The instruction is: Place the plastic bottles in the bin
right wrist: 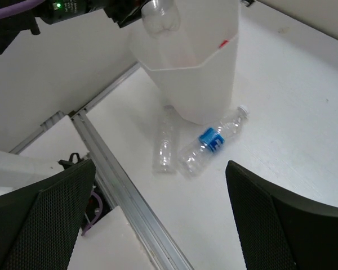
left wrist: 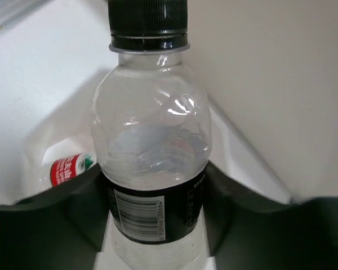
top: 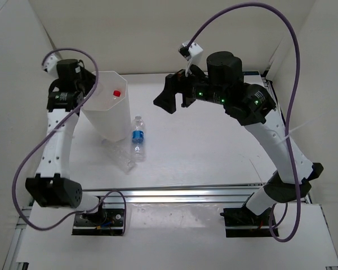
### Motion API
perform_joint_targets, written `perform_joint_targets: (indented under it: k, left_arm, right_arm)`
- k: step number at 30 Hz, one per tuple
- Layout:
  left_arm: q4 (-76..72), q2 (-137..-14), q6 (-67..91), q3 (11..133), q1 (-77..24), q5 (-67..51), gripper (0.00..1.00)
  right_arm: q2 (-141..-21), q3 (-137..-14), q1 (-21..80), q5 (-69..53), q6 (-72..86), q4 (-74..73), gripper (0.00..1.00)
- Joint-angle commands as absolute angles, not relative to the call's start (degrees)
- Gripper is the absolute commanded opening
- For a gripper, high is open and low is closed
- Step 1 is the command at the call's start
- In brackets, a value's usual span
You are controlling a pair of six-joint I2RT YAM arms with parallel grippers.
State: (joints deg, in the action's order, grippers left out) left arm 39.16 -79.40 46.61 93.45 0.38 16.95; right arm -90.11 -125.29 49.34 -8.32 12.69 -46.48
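Observation:
My left gripper (left wrist: 158,225) is shut on a clear black-capped bottle (left wrist: 151,135) with a black label, holding it over the mouth of the tall white bin (top: 110,115). The right wrist view shows this bottle (right wrist: 159,16) above the bin's (right wrist: 203,73) rim. A red-labelled bottle (left wrist: 67,169) lies inside the bin, its red cap (top: 116,93) showing from above. On the table by the bin's foot lie a blue-labelled bottle (top: 138,136) and an unlabelled one (top: 121,156). My right gripper (top: 172,97) hangs open and empty above the middle of the table.
An aluminium rail (top: 180,194) runs across the near edge of the table. White walls close in the work area on the left, back and right. Purple cables loop over both arms.

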Motion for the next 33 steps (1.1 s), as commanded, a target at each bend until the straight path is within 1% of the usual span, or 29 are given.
perform_joint_targets:
  k: [1,2,4,5,6,7,8,9,10,12,15,16,17,21,23,24,27,29,32,33]
  left_arm:
    - [41.7,-79.5,43.3,96.0,-2.8,16.8,0.72]
    - [42.2,-77.4,43.3,95.5,-3.3,17.6,1.0]
    - [42.8,-74.8,43.9,94.7,-4.0,18.4,1.0]
    - [43.3,-71.9,43.9,94.7,-4.7,19.2,1.0]
    - [44.2,-70.2,43.9,94.7,-5.4,20.5,1.0]
    - [44.2,-68.6,43.1,95.3,-5.4,20.5,1.0]
    - [44.9,-64.9,42.5,95.9,-5.4,21.3,1.0]
    - [44.9,-62.9,41.7,95.9,-5.9,21.9,1.0]
    - [44.9,-61.0,41.1,95.9,-5.9,21.9,1.0]
    - [46.3,-55.6,38.4,95.9,-5.9,21.9,1.0]
    - [50.7,-50.4,39.0,95.4,-5.9,22.4,1.0]
    - [53.0,-49.4,39.9,94.7,-5.9,22.4,1.0]
    - [57.7,-48.5,40.9,93.6,-5.9,22.4,1.0]
    - [64.6,-42.2,47.5,89.3,-5.9,19.1,1.0]
    - [66.1,-40.0,48.9,86.1,-5.9,17.5,1.0]
    - [67.7,-38.9,49.8,85.0,-5.9,16.9,1.0]
    - [70.1,-35.9,50.5,81.9,-5.9,15.5,1.0]
    - [70.8,-33.9,50.5,81.1,-5.9,15.5,1.0]
    - [70.2,-33.4,50.5,80.3,-5.9,15.5,1.0]
    - [70.2,-33.4,49.8,79.8,-5.9,14.9,1.0]
  right_arm:
    - [-89.1,-122.4,45.3,-7.3,14.5,-46.8,1.0]
    - [-89.1,-119.8,44.0,-7.3,16.2,-46.8,1.0]
    - [-89.6,-116.6,39.2,-9.7,23.0,-46.8,1.0]
    - [-90.3,-111.9,37.5,-11.8,25.6,-46.8,1.0]
    - [-90.3,-108.8,34.0,-14.8,27.9,-43.3,1.0]
    - [-90.3,-104.6,32.1,-26.9,31.6,-39.5,1.0]
    - [-90.3,-100.2,30.6,-31.5,34.0,-35.0,1.0]
    - [-91.0,-93.1,29.1,-33.5,36.4,-27.8,1.0]
    - [-92.1,-90.5,29.1,-34.4,39.8,-24.7,1.0]
    - [-94.4,-87.7,29.1,-37.2,41.1,-17.4,1.0]
    - [-103.2,-91.4,31.0,-39.5,40.3,-14.6,1.0]
    - [-108.8,-93.2,31.6,-40.3,39.8,-13.8,1.0]
    - [-111.6,-96.5,32.7,-43.2,39.8,-13.0,1.0]
    - [-126.4,-104.5,34.3,-44.8,39.3,-12.9,1.0]
    - [-130.1,-107.1,35.3,-44.8,39.3,-13.5,1.0]
    - [-133.8,-108.5,35.3,-44.8,39.3,-14.5,1.0]
    - [-140.6,-115.1,36.5,-45.4,39.8,-16.9,1.0]
    - [-143.1,-118.9,38.2,-46.0,40.4,-17.5,1.0]
    - [-146.8,-121.0,39.8,-46.5,42.3,-17.5,1.0]
    - [-148.5,-122.7,39.8,-46.5,42.9,-17.5,0.99]
